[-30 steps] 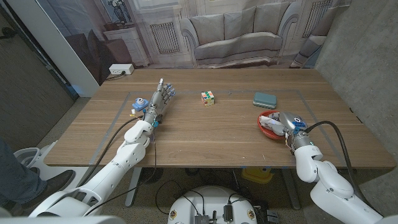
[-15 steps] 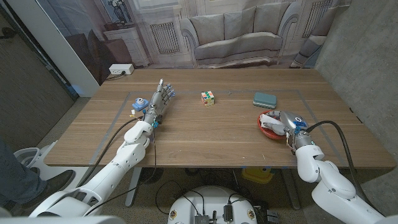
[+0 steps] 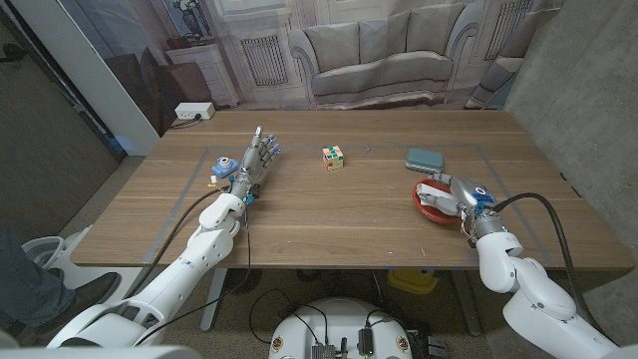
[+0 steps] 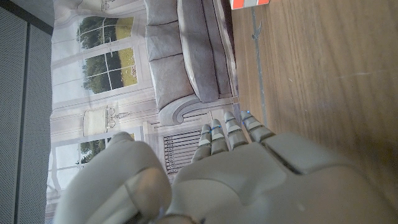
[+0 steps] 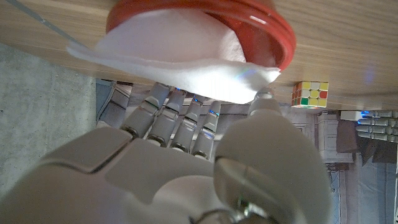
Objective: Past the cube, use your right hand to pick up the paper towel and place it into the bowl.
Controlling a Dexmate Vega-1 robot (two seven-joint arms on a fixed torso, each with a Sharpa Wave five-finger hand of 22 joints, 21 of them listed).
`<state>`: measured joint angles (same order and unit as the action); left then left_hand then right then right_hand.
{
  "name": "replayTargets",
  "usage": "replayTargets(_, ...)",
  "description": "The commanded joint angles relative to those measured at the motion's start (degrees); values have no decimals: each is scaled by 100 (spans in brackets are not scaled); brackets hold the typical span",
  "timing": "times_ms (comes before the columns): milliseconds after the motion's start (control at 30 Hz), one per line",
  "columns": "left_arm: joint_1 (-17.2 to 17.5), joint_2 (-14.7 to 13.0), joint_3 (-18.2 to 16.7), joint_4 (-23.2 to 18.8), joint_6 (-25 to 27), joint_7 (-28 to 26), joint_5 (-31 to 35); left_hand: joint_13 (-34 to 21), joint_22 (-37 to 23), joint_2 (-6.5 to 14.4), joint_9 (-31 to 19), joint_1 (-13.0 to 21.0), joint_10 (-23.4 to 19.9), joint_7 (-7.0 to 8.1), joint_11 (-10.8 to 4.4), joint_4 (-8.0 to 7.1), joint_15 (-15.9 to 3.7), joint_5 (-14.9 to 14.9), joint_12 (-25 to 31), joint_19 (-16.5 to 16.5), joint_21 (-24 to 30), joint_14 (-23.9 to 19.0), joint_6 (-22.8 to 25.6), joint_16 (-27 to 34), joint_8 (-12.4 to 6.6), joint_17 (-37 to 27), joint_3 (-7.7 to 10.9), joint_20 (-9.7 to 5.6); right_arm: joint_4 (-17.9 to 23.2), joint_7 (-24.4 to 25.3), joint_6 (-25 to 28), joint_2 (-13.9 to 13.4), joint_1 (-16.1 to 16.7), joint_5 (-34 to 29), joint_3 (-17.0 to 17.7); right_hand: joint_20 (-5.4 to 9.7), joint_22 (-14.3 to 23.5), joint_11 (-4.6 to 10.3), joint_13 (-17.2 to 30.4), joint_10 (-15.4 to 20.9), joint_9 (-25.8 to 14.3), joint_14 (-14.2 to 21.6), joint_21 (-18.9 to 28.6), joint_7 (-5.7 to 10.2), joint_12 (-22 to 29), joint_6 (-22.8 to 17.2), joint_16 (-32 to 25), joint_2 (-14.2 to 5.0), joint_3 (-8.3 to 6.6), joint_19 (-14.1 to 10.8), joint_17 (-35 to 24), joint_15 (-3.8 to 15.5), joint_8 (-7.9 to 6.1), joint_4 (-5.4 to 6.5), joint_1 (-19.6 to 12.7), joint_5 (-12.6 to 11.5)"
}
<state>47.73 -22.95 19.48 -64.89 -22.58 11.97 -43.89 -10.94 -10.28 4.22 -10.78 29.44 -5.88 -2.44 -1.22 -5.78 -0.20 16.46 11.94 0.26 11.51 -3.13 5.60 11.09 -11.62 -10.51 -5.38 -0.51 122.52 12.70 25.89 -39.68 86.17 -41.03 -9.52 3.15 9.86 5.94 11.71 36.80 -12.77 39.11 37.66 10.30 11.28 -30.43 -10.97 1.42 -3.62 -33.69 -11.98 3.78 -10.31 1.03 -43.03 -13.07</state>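
Over to the right hand point(image 3: 456, 192) first: parked at the red bowl point(image 3: 423, 204) near the table's point(image 3: 329, 219) right edge, reaching in over the rim from the robot's side. Inside that bowl, the paper towel point(image 3: 431, 188), white and crumpled, heaped above the rim. Closer in on the right wrist view: same paper towel point(image 5: 180, 53) filling the bowl point(image 5: 277, 31) and spilling a flat flap over the rim toward the right hand point(image 5: 186, 168). Fingers point(image 5: 186, 115) stretched out just under that flap, thumb tip right at its pointed corner. Pinching it or already let go? Cannot tell from here.

Beyond the bowl, toward mid-table, the Rubik's cube point(image 3: 333, 157), standing alone, well apart from both hands; seen again past the bowl on the right wrist view point(image 5: 310, 93). Between cube and bowl but farther back, a flat teal case point(image 3: 425, 158).

Across to the left hand point(image 3: 256, 159): out on the table's left side, fingers straight and pointing away from the robot, nothing in its grasp. Just beside its wrist, a small blue-and-white object point(image 3: 223, 167); too small to name. On the left wrist view, the left hand point(image 4: 249, 180) with fingers point(image 4: 227, 134) extended over bare wood, a red-and-white corner of the cube point(image 4: 249, 3) at the frame's edge.
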Motion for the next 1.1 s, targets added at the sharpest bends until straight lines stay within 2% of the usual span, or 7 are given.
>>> replayTargets(33,9,-30,-22,-27,9,18,-8,-14,-6,37,-20,7,-59,8,-2,17,-15,-32,-17,27,-7,-51,54,-12,-10,-13,-41,25,-22,24,-229,56,32,196,124,351,16,-21,19,-18,5,20,-55,5,26,81,-30,58,74,-7,-8,394,-19,90,196,-74)
replayTargets(233,13,-52,-41,-41,6,11,-13,-14,-6,40,-20,9,-66,5,-32,17,-21,-33,-15,26,-7,-48,57,-14,-10,-14,-46,24,-44,26,-403,89,47,353,183,314,17,-50,14,-99,17,-70,-132,9,43,300,-13,203,242,-35,12,279,2,205,491,-145)
replayTargets(467,-35,-32,-42,53,2,80,-37,-14,-6,43,-20,10,-60,6,-19,17,-17,-34,-18,26,-6,-51,60,-13,-10,-14,-53,23,6,28,-374,139,67,324,171,91,23,-139,8,-530,40,-398,-338,-28,-19,700,44,295,412,121,34,105,8,328,779,-328)
replayTargets(500,-42,-27,-43,66,-1,90,-41,-14,-6,43,-20,11,-60,5,-17,17,-16,-35,-18,26,-6,-50,66,-13,-12,-14,-54,20,13,33,-370,146,69,317,170,39,24,-169,7,-624,44,-532,-395,-42,-28,764,72,305,436,191,38,23,2,341,810,-367)
replayTargets(633,-69,-17,-44,112,-6,125,-49,-14,-6,45,-20,11,-67,8,-19,17,-13,-35,-16,25,-6,-49,73,-13,-13,-14,-58,22,39,61,-347,169,70,266,155,-62,26,-149,6,-864,58,-876,-563,-76,-32,834,107,311,485,397,49,-92,-38,362,858,-484)
replayTargets(833,-99,-9,-52,171,-11,169,-61,-14,-6,46,-20,13,-68,3,-26,17,-17,-36,-16,25,-6,-46,83,-15,-16,-14,-63,28,86,51,-306,178,75,192,129,-105,26,-130,4,-940,69,-1176,-737,-85,3,840,124,305,513,661,57,-179,-70,369,869,-577)
replayTargets(1100,-136,1,-52,237,-9,223,-66,-14,-6,48,-20,14,-69,5,-17,17,-15,-36,-17,24,-6,-49,93,-14,-17,-14,-71,24,134,80,-304,196,88,121,116,-274,21,-112,-1,-953,85,-1524,-1059,-87,68,799,108,287,559,1169,74,-107,-110,385,895,-713)
